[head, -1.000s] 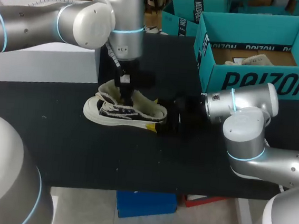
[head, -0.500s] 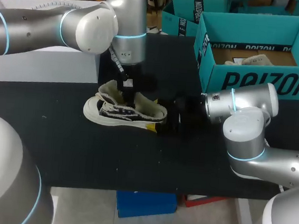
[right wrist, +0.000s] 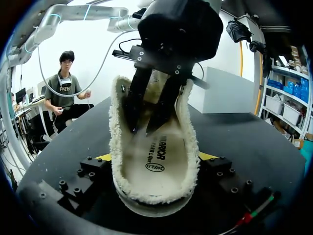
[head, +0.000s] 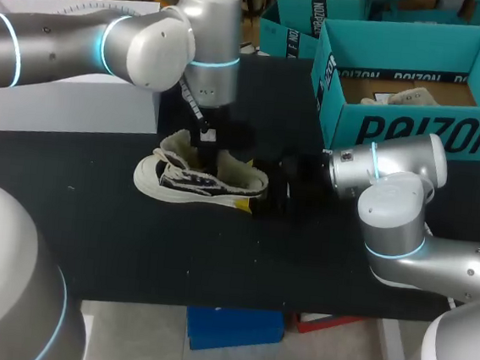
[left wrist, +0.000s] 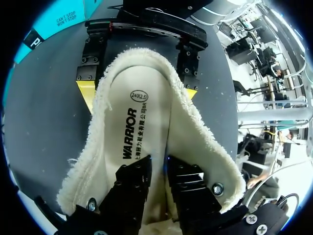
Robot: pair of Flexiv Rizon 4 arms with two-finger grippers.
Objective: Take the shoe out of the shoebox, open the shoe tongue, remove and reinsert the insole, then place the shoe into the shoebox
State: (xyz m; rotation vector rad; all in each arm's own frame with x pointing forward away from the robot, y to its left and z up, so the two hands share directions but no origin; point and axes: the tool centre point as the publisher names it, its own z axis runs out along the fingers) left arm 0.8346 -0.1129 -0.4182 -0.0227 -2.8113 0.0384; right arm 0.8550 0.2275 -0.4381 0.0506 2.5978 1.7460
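A white low shoe with black side panels [head: 197, 180] lies on the black table, heel toward my right arm. My right gripper [head: 275, 188] is shut on the heel; the fuzzy collar [right wrist: 154, 198] sits between its yellow tips [right wrist: 105, 157], which press it from both sides. My left gripper [head: 206, 149] comes down into the shoe's opening. Its black fingers [left wrist: 132, 183] stand slightly apart over the printed insole [left wrist: 139, 132], with nothing pinched between them. In the right wrist view the left gripper [right wrist: 141, 128] hangs inside the shoe.
The open teal shoebox [head: 415, 129] stands at the back right, with the other shoe inside. A white box [head: 69, 100] sits at the back left under my left arm. Bare black tabletop [head: 216, 254] lies in front of the shoe.
My left arm has shifted a little to the right and its fingers have parted from shut. The shoe and my right arm have not moved.
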